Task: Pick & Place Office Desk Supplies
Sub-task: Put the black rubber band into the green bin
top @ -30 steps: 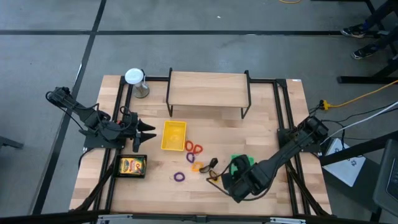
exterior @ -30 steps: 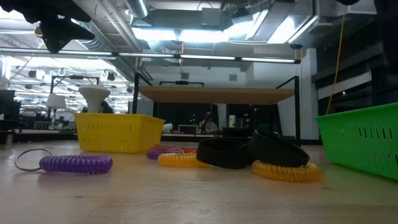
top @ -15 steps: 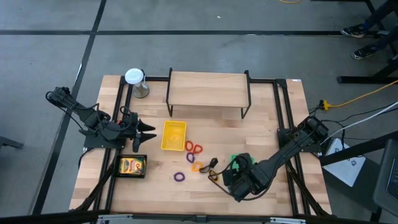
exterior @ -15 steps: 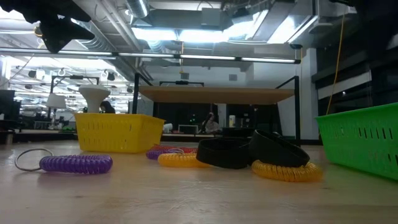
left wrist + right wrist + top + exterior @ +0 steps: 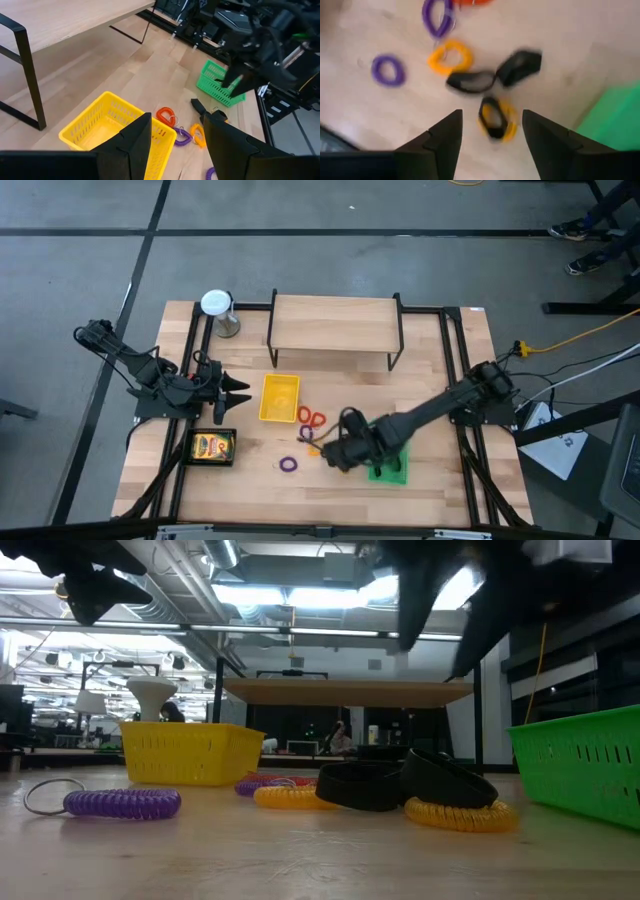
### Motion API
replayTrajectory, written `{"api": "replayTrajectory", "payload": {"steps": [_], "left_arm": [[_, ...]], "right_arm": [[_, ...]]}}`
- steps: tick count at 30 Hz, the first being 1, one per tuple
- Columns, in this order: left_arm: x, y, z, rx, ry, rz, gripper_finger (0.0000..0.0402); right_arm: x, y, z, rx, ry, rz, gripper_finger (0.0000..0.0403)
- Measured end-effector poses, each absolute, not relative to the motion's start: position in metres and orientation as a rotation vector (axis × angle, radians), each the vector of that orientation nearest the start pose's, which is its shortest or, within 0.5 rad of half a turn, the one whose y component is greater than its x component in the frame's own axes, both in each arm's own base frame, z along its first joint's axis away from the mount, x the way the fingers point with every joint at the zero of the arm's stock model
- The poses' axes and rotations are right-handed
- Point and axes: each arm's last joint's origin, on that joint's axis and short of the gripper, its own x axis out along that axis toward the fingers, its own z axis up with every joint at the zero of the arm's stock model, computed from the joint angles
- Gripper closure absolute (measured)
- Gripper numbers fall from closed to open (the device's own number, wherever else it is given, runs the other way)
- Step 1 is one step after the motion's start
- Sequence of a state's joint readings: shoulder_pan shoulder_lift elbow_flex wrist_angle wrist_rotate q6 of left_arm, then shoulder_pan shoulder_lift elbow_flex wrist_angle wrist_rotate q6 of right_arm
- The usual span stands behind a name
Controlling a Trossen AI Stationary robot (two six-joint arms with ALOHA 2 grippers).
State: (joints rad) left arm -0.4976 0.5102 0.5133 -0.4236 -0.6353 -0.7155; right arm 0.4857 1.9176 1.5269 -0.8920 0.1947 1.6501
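Several rings and black clips lie loose on the table's middle: black clips (image 5: pixel 470 81) (image 5: pixel 520 67), a third clip (image 5: pixel 492 117) lying on a yellow ring, an orange ring (image 5: pixel 450 56), and purple rings (image 5: pixel 387 70) (image 5: pixel 289 464). A yellow printed box (image 5: pixel 212 447) lies in a black tray at the near left. My right gripper (image 5: pixel 330 452) hangs open above the clips, its fingers (image 5: pixel 415 600) well clear of them. My left gripper (image 5: pixel 240 395) waits open, left of the yellow tray (image 5: pixel 280 397).
A green tray (image 5: pixel 388 465) stands just right of the clips. A raised wooden shelf (image 5: pixel 335 325) on black legs spans the far middle. A grey cylinder with a white top (image 5: pixel 218 310) stands at the far left.
My right gripper has swung from over the green tray toward the table's left and now hangs above the black clips; its fingers have come into the low view from above. The tray, clips and rings lie where they were.
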Motion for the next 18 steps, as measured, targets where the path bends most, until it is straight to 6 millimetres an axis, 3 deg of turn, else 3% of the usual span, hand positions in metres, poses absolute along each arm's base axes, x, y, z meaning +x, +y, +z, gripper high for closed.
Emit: {"api": "replayTrajectory", "payload": {"steps": [7,18], "left_arm": [[0.111,-0.041,0.256,-0.481,0.291,0.256,0.0226],[0.11,-0.04,0.252,-0.484,0.325,0.274,0.0226]], "right_arm": [[0.354,0.161,0.214,0.898,1.103,-0.707,0.0206],[0.37,0.151,0.182,0.955,1.133,-0.805,0.0234]]}}
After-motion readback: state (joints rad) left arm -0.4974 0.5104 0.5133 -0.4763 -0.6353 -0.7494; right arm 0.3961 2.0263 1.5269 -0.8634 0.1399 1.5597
